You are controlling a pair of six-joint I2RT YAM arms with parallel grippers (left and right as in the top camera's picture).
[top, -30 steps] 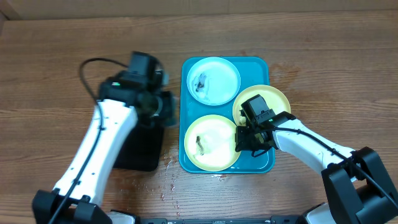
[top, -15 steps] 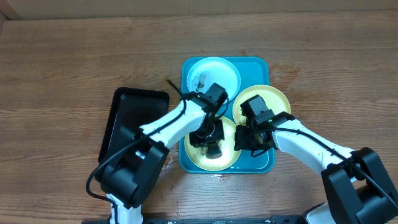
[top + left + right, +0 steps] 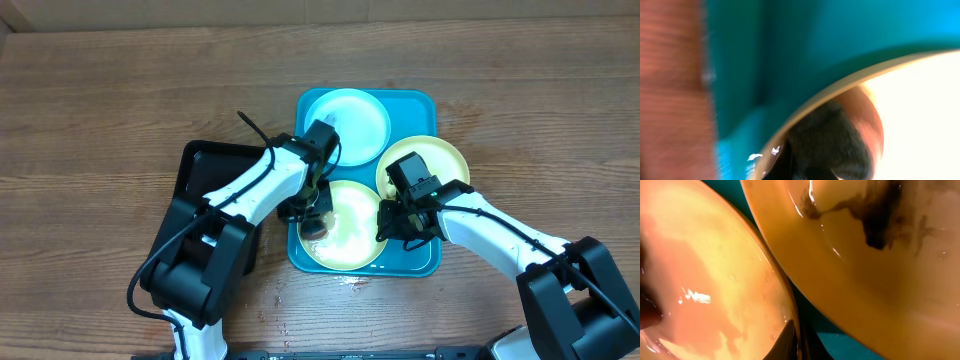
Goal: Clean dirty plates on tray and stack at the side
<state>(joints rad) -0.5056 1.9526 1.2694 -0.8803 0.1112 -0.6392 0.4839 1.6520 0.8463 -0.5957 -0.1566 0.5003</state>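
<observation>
The turquoise tray [image 3: 412, 112] holds three plates. The mint plate [image 3: 355, 120] lies at the back, its left part hidden by my left arm. One yellow-green plate [image 3: 435, 160] lies at the right, with a dark smear in the right wrist view [image 3: 880, 220]. The other yellow-green plate [image 3: 350, 235] lies at the front. My left gripper [image 3: 314, 213] presses a dark sponge-like pad [image 3: 835, 140] on the front plate's left rim. My right gripper [image 3: 388, 228] is shut on the front plate's right rim [image 3: 797, 340].
A narrow black tray [image 3: 203, 168] lies left of the turquoise tray, partly under my left arm. Water drops lie on the wooden table [image 3: 100, 100] in front of the tray. The table's front edge is near.
My left arm came from the black tray onto the front plate with the dark pad, then slid from its middle to its left rim. The plate's smear no longer shows. The right gripper held still.
</observation>
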